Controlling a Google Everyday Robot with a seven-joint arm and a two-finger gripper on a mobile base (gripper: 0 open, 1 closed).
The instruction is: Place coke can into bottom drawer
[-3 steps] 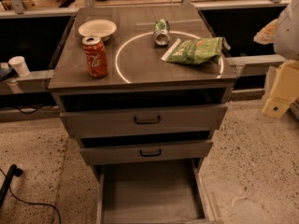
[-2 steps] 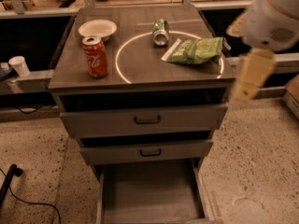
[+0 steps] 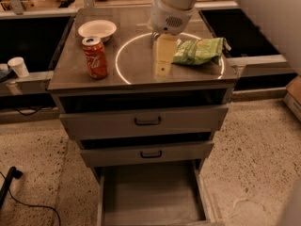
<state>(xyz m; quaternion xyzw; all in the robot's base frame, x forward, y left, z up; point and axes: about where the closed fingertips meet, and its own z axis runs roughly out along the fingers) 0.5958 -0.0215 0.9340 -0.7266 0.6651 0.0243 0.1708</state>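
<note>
The coke can (image 3: 95, 58), red with white script and a silver top, stands upright on the left part of the grey cabinet top. The bottom drawer (image 3: 150, 194) is pulled open at the foot of the cabinet and its flat grey floor is bare. My gripper (image 3: 162, 70) hangs from the white arm over the middle of the cabinet top, inside the white ring, to the right of the can and apart from it. It holds nothing that I can see.
A white bowl (image 3: 97, 28) sits behind the can. A green chip bag (image 3: 200, 50) lies right of the gripper. The two upper drawers (image 3: 147, 121) are slightly open. A white cup (image 3: 19, 66) stands on the left ledge. A black cable (image 3: 14, 192) lies on the floor.
The arm has swung in from the right edge to over the middle of the cabinet top, now covering the small green can. The coke can and drawers have not moved.
</note>
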